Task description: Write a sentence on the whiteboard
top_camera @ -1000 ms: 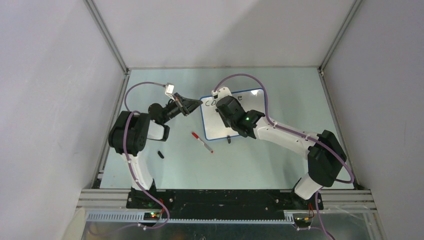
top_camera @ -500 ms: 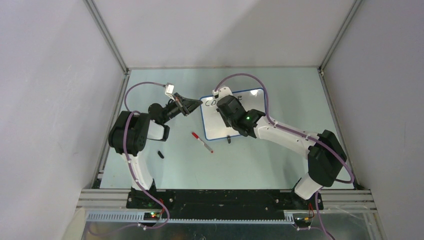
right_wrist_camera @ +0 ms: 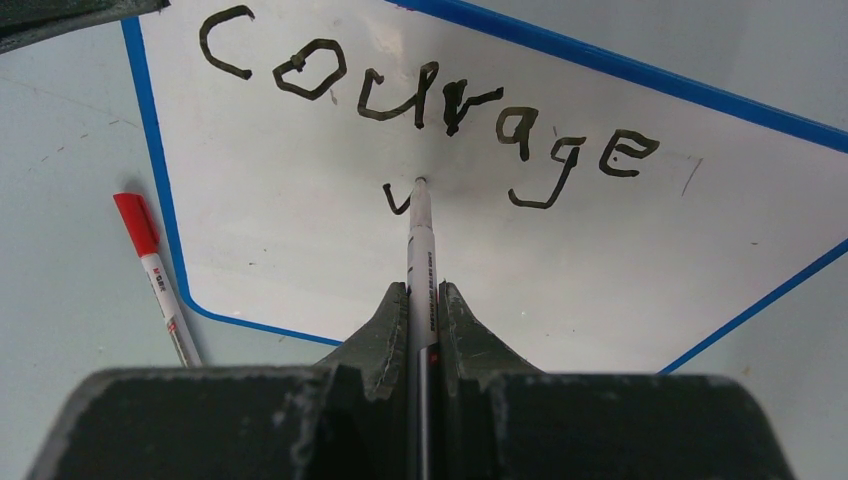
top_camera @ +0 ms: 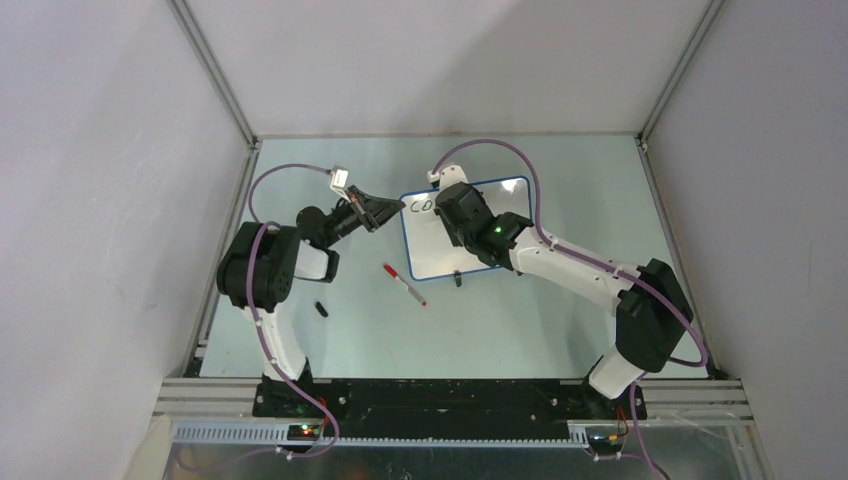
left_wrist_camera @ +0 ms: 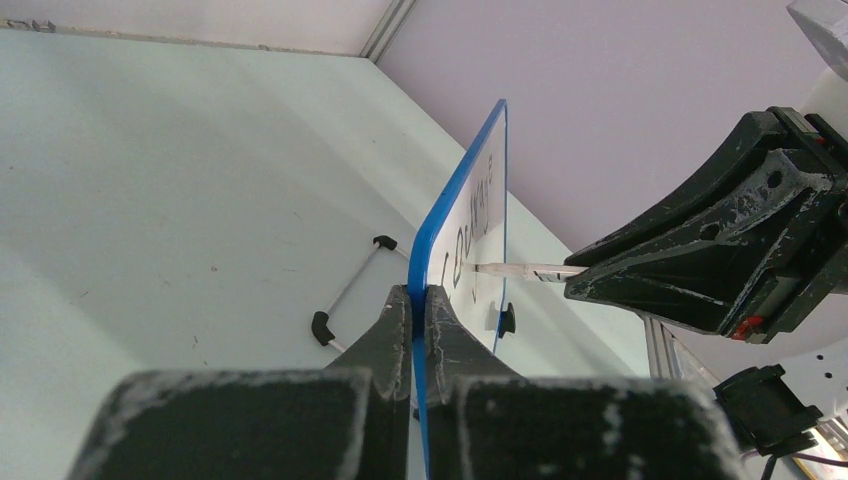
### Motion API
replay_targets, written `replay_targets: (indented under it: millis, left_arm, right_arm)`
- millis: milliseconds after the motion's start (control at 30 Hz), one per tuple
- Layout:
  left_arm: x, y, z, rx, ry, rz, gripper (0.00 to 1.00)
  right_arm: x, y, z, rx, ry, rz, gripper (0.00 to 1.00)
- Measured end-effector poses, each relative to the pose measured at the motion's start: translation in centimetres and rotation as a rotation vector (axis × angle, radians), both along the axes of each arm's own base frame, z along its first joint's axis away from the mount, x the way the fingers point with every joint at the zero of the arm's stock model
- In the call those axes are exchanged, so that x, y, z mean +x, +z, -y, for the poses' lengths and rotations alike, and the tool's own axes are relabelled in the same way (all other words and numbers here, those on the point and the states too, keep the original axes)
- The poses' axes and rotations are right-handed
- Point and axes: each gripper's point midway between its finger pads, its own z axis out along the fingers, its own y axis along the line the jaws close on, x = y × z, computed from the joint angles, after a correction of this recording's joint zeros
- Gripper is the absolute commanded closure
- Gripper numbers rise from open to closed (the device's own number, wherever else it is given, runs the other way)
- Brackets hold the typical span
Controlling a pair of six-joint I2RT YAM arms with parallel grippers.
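Here the whiteboard (top_camera: 425,250) stretches left-to-right, its sentence (right_wrist_camera: 452,103) running along that length.

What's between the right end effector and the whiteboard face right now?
Only the marker that the right end effector grips; its tip is on the whiteboard just under the word courage. The right wrist view shows it.

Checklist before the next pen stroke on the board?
1. left end effector clamped on whiteboard edge: ok
2. right end effector shut on marker: ok
3. marker tip touching the board: ok, per left wrist view
4. sentence finished: not ok, only "courage" plus one starting stroke
5. bare board left below for more words: ok
6. red-capped pen lying off the board: ok
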Motion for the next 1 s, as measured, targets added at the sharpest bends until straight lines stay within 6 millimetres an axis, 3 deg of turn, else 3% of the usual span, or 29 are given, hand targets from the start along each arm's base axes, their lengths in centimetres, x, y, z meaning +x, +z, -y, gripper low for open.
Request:
replay_targets:
  millis: [1000]
  left_arm:
    - [0.01,0.0,0.0,0.001,0.001,0.001,1.0]
  right_arm:
    - [-0.65,-0.85,0.48,-0.027,0.001,-0.043,1.0]
